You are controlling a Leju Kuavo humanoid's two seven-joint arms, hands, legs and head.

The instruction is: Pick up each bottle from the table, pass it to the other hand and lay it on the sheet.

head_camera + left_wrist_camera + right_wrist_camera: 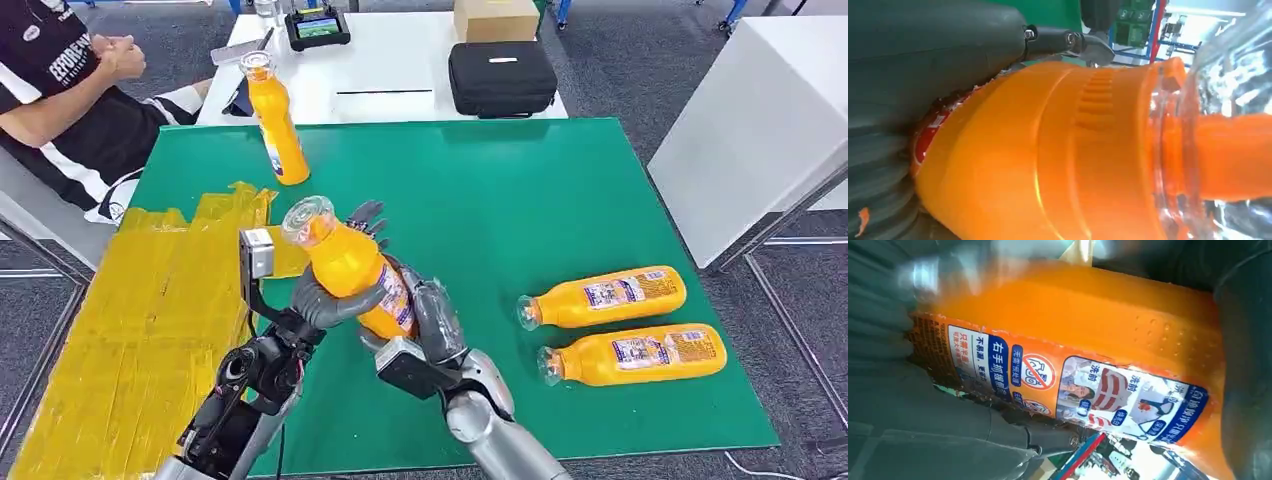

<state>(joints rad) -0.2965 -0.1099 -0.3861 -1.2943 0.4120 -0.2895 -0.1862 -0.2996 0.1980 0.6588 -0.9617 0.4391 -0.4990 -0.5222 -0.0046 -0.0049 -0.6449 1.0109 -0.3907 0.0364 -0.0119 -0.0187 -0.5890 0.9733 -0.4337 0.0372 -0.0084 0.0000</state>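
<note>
Four orange bottles are in my sight, all on or above the green table mat that takes up most of the scene ahead of me. At its left side lies the yellow sheet, patched together from crinkled strips, with bare yellow all along its near part. Beyond the mat stands a white table carrying a black zip case, a cardboard box and a small device with a lit screen. A person in a black and white shirt sits at the far left, hands clasped.

Both my hands are on the same bottle, held up over the mat's near middle, just right of the sheet's edge. It tilts, clear cap up and to the left, label end down toward me. My left hand wraps its thumb and fingers around the bottle's middle from the left; my right hand closes on the lower, labelled part from the right, dark fingers showing behind the bottle. My left wrist camera sees its orange shoulder and clear cap close up; my right wrist camera sees its blue and white label.

Two more bottles lie on their sides at the mat's right, caps pointing left, side by side: the farther one and the nearer one. One standing bottle is upright at the mat's far left corner.
</note>
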